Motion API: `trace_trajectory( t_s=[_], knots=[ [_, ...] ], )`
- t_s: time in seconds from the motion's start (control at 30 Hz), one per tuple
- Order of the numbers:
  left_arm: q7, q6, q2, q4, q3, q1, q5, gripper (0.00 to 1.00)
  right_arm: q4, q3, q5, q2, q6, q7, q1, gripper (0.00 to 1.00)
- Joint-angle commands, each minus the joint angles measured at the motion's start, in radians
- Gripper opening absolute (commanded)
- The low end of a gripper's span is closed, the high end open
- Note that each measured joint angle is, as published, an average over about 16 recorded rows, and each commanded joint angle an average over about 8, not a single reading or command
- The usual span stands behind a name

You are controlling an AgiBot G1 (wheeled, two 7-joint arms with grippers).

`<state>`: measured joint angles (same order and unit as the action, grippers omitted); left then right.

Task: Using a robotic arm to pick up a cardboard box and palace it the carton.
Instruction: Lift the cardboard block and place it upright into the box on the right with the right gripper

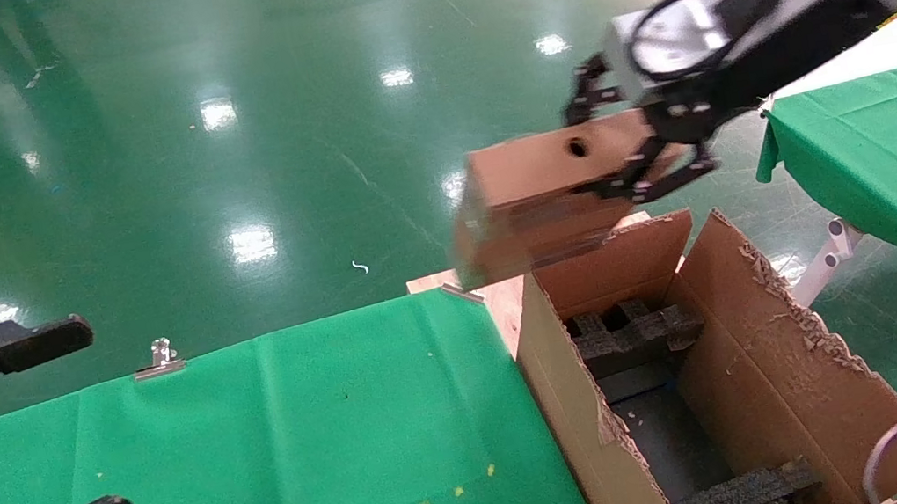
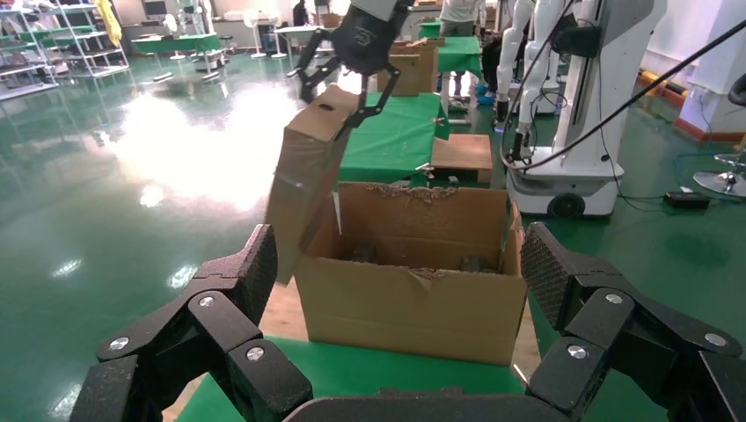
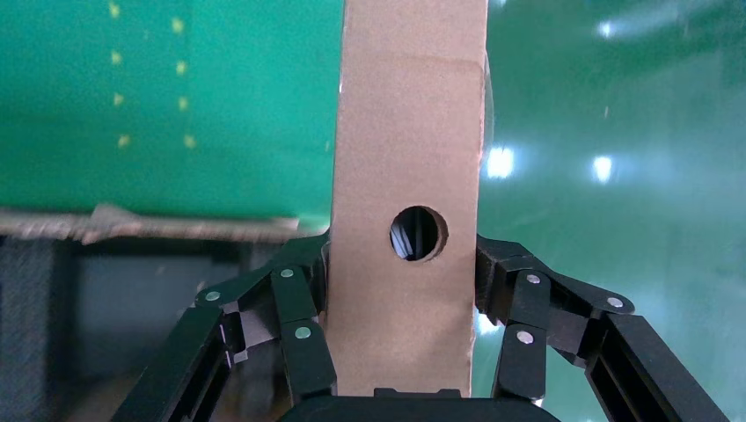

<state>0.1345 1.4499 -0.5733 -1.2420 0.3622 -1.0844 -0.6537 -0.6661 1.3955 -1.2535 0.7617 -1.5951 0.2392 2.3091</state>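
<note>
Fingers [image 3: 299, 325] flanking cardboard box [image 3: 406, 158]

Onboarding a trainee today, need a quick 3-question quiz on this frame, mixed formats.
1. True or false: the cardboard box already rests inside the carton.
2. Which gripper holds it? A) left gripper B) right gripper
3. Fill in: the carton's inserts are black ____.

Key: 1 false, the box hangs above the carton's far edge. 2 B; the left one is open over the green table. 3 foam.
</note>
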Motion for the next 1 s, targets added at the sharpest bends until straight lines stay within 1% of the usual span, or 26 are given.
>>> trace_trajectory(
  t_s=[0.03, 0.3, 0.57, 0.77, 1.0],
  knots=[
    [0.000, 0.000, 0.000, 0.000, 0.000, 0.000, 0.000, 1.00, 0.008, 0.029, -0.003, -0.027, -0.002, 0.004, 0.024, 0.00],
    [0.000, 0.000, 0.000, 0.000, 0.000, 0.000, 0.000, 1.00, -0.001, 0.171, 0.000, -0.141, -0.002, -0.006, 0.101, 0.00],
    [0.000, 0.000, 0.000, 0.000, 0.000, 0.000, 0.000, 1.00, -0.011, 0.293, 0.014, -0.220, 0.003, -0.027, 0.133, 0.00],
    [0.000, 0.000, 0.000, 0.000, 0.000, 0.000, 0.000, 1.00, -0.015, 0.341, 0.060, -0.253, 0.005, -0.047, 0.133, 0.00],
    [0.000, 0.000, 0.000, 0.000, 0.000, 0.000, 0.000, 1.00, -0.019, 0.353, 0.088, -0.263, 0.002, -0.051, 0.130, 0.00]
  ],
)
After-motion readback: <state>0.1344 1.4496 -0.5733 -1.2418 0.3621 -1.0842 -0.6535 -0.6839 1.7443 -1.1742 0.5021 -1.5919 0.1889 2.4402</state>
